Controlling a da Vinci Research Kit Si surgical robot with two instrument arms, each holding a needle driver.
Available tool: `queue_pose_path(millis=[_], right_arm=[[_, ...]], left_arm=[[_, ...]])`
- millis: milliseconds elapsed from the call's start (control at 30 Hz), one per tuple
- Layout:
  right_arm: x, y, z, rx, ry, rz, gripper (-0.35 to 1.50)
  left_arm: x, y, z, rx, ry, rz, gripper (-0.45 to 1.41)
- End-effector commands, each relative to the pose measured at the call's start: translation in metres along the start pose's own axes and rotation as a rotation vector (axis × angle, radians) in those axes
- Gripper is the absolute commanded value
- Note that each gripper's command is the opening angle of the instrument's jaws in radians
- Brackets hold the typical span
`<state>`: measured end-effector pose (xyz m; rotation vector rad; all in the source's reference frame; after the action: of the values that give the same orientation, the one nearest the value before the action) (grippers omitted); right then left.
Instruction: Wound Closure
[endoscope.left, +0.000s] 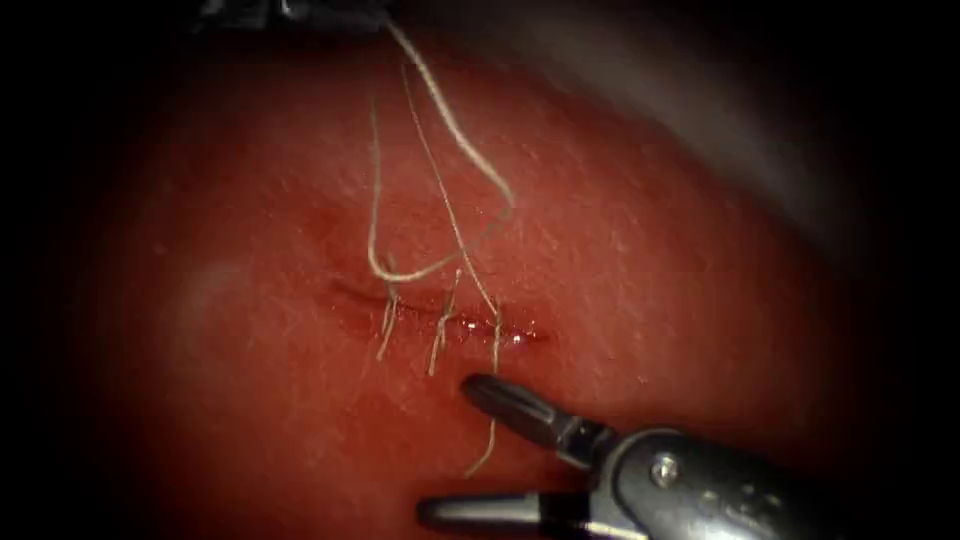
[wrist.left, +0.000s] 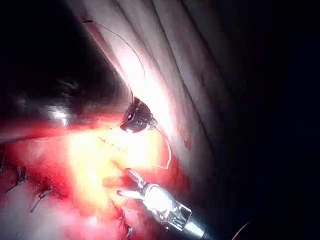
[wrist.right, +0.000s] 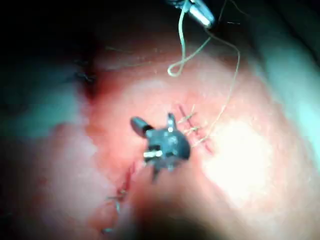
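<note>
Inspector: Your right tool (endoscope.left: 455, 450) comes in from the lower right of the endoscope view, and its jaws are spread wide. One jaw tip lies just below the cut (endoscope.left: 440, 310); the other points left, well under it. Nothing is between them.

Operator: And the room around it?

Inspector: The tissue (endoscope.left: 250, 300) to the left of the cut is bare and open. To the right it is open as far as the dark rim of the view. Three stitches (endoscope.left: 440, 335) cross the cut side by side, with short ends hanging below them. One loose end trails down beside your upper jaw.

Operator: Where is the thread?

Inspector: The thread (endoscope.left: 450, 120) rises from the stitches in long strands and a loop to the top edge, where your left tool (endoscope.left: 300, 12) sits half out of view. In the right wrist view that tool (wrist.right: 197, 12) has the thread (wrist.right: 181, 40) at its tip, and the jaws look pressed together on it.

Operator: And the needle?

Inspector: I cannot make it out in any view.
</note>
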<state>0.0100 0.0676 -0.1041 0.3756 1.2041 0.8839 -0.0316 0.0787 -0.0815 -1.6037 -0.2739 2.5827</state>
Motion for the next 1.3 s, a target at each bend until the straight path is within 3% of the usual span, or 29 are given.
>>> queue_pose_path(millis=[33, 333, 467, 500, 633, 733, 767, 867, 1033, 1300], right_arm=[[-0.0002, 0.0007, 0.0011, 0.016, -0.01, -0.006, 0.94], [0.0005, 0.0045, 0.0024, 0.089, -0.1, -0.111, 0.78], [0.0016, 0.0061, 0.0046, 0.084, -0.098, -0.111, 0.47], [0.0021, 0.0069, 0.0061, 0.076, -0.099, -0.107, 0.37], [0.0025, 0.0076, 0.0077, 0.067, -0.087, -0.112, 0.29], [0.0025, 0.0083, 0.0094, 0.054, -0.081, -0.113, 0.02], [0.0024, 0.0088, 0.0101, 0.051, -0.077, -0.115, -0.33], [0.0028, 0.0096, 0.0108, 0.042, -0.045, -0.109, -0.35], [0.0037, 0.0113, 0.012, 0.075, 0.094, 0.004, -0.35], [0.0036, 0.0129, 0.0095, 0.146, 0.19, 0.087, -0.35]], left_arm=[[-0.0001, 0.0007, 0.0001, -0.012, 0.006, 0.01, -0.35], [-0.0008, 0.0041, -0.0036, -0.131, 0.071, 0.049, -0.35], [-0.001, 0.0066, -0.0034, -0.172, 0.09, 0.035, -0.35], [-0.001, 0.0087, -0.0027, -0.188, 0.098, 0.037, -0.35], [-0.0009, 0.0109, -0.0018, -0.196, 0.115, 0.038, -0.35], [-0.0007, 0.0121, -0.0008, -0.201, 0.116, 0.043, -0.35], [-0.0005, 0.0126, -0.0004, -0.203, 0.119, 0.041, -0.35], [-0.0003, 0.0134, 0.0002, -0.203, 0.124, 0.04, -0.35], [-0.001, 0.0147, 0.0027, -0.197, 0.113, 0.034, -0.35], [-0.0045, 0.0132, 0.0048, -0.187, 0.081, 0.018, -0.35]])
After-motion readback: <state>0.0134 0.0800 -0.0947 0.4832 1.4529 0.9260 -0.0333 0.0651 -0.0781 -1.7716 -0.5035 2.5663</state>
